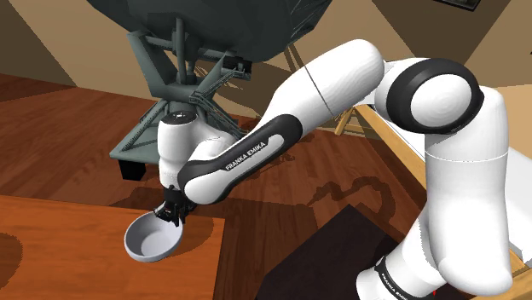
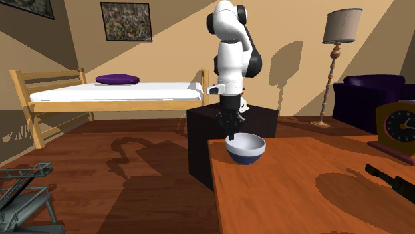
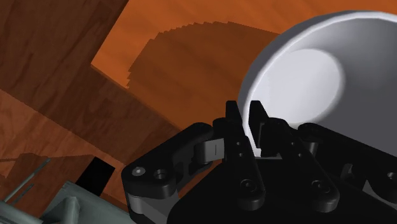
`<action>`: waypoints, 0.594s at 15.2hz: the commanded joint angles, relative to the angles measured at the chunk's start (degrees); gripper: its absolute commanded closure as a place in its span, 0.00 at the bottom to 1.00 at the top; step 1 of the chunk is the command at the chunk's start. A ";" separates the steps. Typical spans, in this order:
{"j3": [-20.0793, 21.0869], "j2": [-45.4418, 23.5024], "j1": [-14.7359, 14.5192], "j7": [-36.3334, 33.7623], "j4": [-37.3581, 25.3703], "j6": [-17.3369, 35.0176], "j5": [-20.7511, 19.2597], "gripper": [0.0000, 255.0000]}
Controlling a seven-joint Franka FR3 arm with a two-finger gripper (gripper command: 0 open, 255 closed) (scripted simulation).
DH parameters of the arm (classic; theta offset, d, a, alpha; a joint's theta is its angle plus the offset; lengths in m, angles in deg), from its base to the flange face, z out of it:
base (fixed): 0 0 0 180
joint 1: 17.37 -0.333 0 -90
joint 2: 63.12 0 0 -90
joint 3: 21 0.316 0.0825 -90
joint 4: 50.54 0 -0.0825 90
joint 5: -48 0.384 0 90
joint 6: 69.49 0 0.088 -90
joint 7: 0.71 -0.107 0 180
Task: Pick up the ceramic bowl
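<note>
Jaws of the black gripper [image 3: 245, 113] are closed tight on the rim of the white bowl [image 2: 245, 147], near the table's [image 2: 299, 189] corner. Grabbing looks done. Lifting it up is left.

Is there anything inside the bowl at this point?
Nothing loose shows: the inside of the bowl is plain white. The gripper clasps its rim, with one finger inside. The gripper's body covers the nearest part of the inside.
</note>
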 commanded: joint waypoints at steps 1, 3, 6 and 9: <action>0.02 -0.15 -0.06 0.01 -0.09 -0.03 -0.01 1.00; 0.39 0.95 0.21 0.28 -0.08 -1.09 0.46 1.00; 0.91 2.54 0.60 0.68 -0.19 -2.73 1.18 1.00; 1.40 4.08 0.96 1.09 -0.40 -4.41 1.89 1.00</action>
